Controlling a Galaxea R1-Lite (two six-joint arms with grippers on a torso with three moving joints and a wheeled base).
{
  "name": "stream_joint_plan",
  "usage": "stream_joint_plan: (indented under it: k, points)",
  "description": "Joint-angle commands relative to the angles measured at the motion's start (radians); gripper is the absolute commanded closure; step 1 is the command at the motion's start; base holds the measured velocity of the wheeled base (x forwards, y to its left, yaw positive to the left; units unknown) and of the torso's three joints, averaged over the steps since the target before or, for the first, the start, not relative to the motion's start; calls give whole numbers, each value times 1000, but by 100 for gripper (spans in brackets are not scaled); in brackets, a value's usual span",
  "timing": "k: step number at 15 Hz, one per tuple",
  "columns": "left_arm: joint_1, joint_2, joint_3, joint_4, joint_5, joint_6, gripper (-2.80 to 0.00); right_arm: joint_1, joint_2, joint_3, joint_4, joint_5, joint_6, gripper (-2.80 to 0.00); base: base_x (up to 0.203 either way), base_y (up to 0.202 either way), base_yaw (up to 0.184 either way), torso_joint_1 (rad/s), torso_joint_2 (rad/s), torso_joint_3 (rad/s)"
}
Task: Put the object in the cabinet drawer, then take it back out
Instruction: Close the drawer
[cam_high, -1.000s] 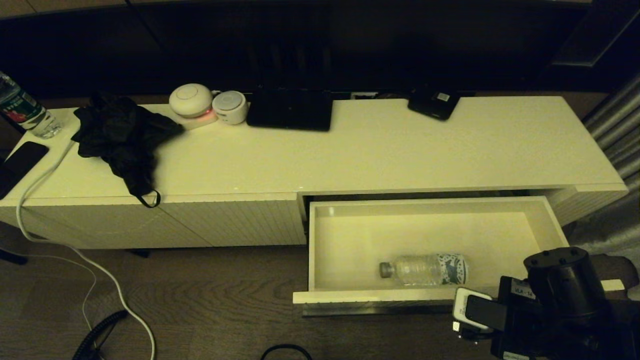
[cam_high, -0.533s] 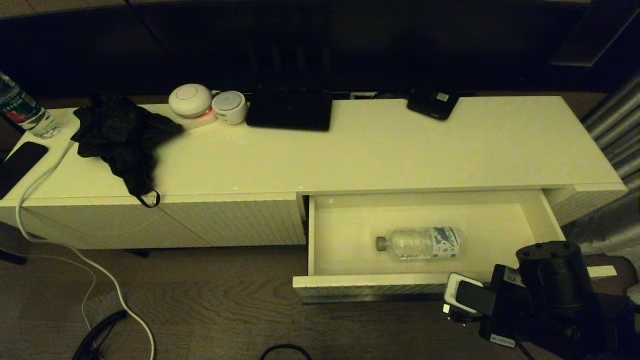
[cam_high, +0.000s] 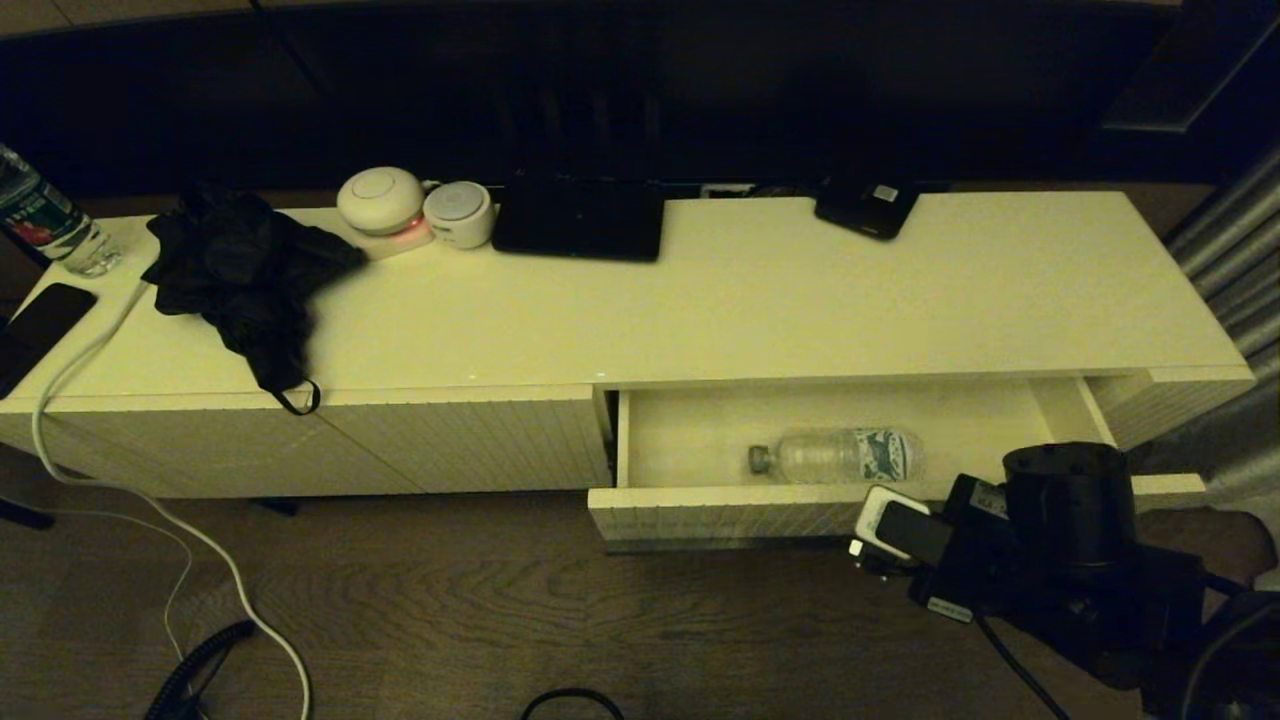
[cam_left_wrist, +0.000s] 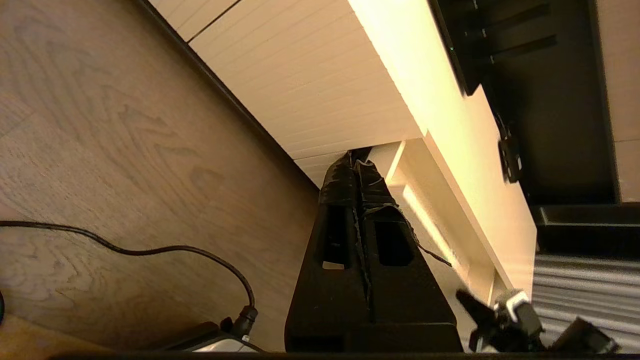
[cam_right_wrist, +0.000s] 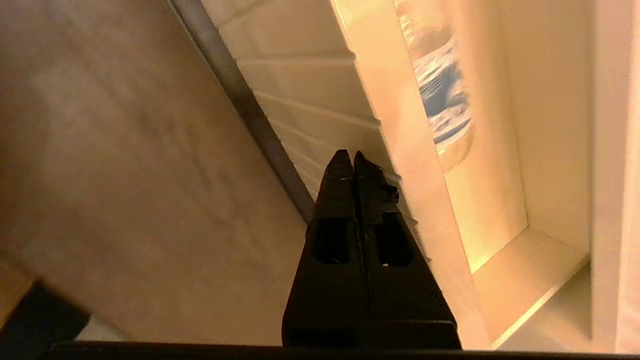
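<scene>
The water bottle (cam_high: 835, 455) lies on its side inside the cabinet drawer (cam_high: 730, 517), cap toward the robot's left, label end toward the right. The drawer is only partly open — most of its pale floor sits under the cabinet top (cam_high: 760, 290).

The right gripper (cam_right_wrist: 354, 159) has its 2 fingers pressed together, grasping nothing, with the tips against the ribbed drawer front beside its dark bottom edge (cam_right_wrist: 240, 100); whether they truly touch the panel is hard to say from the blurred wrist view. It looks like the closing push of step 1.

The left gripper (cam_left_wrist: 356, 165) hangs clenched and empty over the floor, parked near the cabinet's ribbed panel (cam_left_wrist: 300, 85).

Next, the push should probably run straight until the front sits flush; then the fingers must open and hook its edge to pull the drawer out for retrieval.
</scene>
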Motion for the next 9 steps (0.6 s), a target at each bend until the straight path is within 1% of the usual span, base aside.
stream_joint_plan:
  k: [1,4,7,9]
  points:
    - [0,-2,0,0,1,-6,0,0,33,-36,-28,2,-5,0,0,0,0,0,0,0]
    - [0,-2,0,0,1,-6,0,-1,69,-88,-69,2,-2,0,0,0,0,0,0,0]
    - [0,-2,0,0,1,-6,0,-8,114,-136,-144,0,0,0,0,0,0,0,0,0]
    - [0,-2,2,0,1,-6,0,-10,146,-178,-168,-12,1,0,0,0,0,0,0,0]
